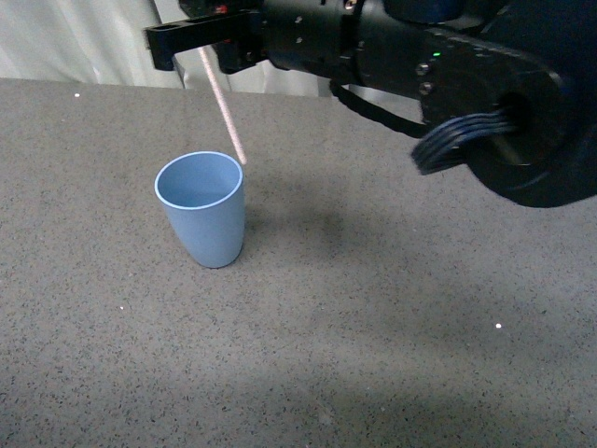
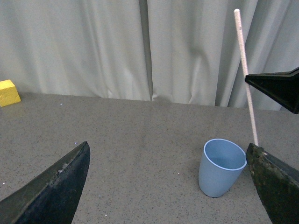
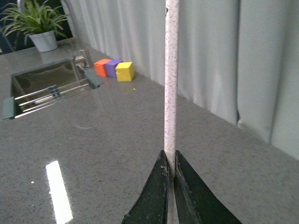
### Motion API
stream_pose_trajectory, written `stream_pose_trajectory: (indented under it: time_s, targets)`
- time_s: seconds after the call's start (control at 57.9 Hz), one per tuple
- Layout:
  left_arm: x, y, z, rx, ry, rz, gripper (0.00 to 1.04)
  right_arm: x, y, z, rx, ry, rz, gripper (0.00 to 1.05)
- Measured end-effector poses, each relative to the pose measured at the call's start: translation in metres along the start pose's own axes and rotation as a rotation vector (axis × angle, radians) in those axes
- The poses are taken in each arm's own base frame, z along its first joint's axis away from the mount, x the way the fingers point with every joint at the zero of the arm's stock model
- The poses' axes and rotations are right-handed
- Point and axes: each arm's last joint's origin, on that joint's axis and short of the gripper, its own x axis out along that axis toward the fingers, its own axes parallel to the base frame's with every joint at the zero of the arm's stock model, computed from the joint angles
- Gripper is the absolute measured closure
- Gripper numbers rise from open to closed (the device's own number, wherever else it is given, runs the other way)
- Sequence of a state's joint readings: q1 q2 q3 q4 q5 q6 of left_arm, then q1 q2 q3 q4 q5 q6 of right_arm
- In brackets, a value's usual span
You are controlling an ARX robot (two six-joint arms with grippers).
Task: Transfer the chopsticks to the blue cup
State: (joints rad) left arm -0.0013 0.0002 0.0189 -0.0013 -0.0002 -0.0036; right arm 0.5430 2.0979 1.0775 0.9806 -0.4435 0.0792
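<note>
The blue cup (image 1: 201, 207) stands upright on the grey counter, and it also shows in the left wrist view (image 2: 222, 168). My right gripper (image 1: 201, 42) is shut on the chopsticks (image 1: 224, 107), a thin pale stick held nearly upright and slightly tilted. Its lower tip is just above the cup's far right rim. In the right wrist view the stick (image 3: 170, 84) rises from between the closed fingers of my right gripper (image 3: 169, 161). In the left wrist view the stick (image 2: 245, 70) stands over the cup. My left gripper (image 2: 170, 186) is open and empty, high over the counter, facing the cup.
A pale curtain (image 2: 140, 46) hangs behind the counter. A yellow cube (image 2: 8, 92) sits at the back. The right wrist view shows a sink (image 3: 46, 88), a potted plant (image 3: 37, 23) and orange, purple and yellow cubes (image 3: 114, 70).
</note>
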Motion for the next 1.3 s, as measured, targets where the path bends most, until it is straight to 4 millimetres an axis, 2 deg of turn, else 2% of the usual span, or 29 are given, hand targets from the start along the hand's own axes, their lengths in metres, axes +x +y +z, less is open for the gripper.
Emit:
stream_pose_trajectory:
  time_s: [0.173,0.311,0.449,0.674,0.726,0.795,0.899,0.968,1.141,1.175,1.296]
  targets:
    - [0.0,0.0,0.0,0.0,0.0,0.0,0.07,0.025,0.0,-0.009,0.007,0.006,0.042,1.04]
    - [0.0,0.0,0.0,0.0,0.0,0.0,0.07,0.035,-0.001,-0.024,0.031,0.026,0.047,1.04]
    - [0.0,0.0,0.0,0.0,0.0,0.0,0.07,0.036,0.001,-0.036,0.044,0.055,0.043,1.04]
    - [0.0,0.0,0.0,0.0,0.0,0.0,0.07,0.027,0.006,-0.051,0.055,0.101,0.046,1.03]
    - [0.0,0.0,0.0,0.0,0.0,0.0,0.07,0.025,0.006,-0.053,0.06,0.109,0.045,0.94]
    - [0.0,0.0,0.0,0.0,0.0,0.0,0.07,0.019,0.007,-0.052,0.069,0.108,0.044,0.76]
    - [0.0,0.0,0.0,0.0,0.0,0.0,0.07,0.009,0.007,-0.043,0.064,0.083,0.032,0.51]
    - [0.0,0.0,0.0,0.0,0.0,0.0,0.07,0.002,0.006,-0.037,0.069,0.064,0.002,0.39]
    - [0.0,0.0,0.0,0.0,0.0,0.0,0.07,-0.026,-0.005,-0.02,0.116,0.036,-0.22,0.1]
    - [0.0,0.0,0.0,0.0,0.0,0.0,0.07,-0.033,-0.008,-0.017,0.124,0.033,-0.278,0.07]
    - [0.0,0.0,0.0,0.0,0.0,0.0,0.07,-0.069,-0.02,-0.012,0.122,0.057,-0.54,0.1]
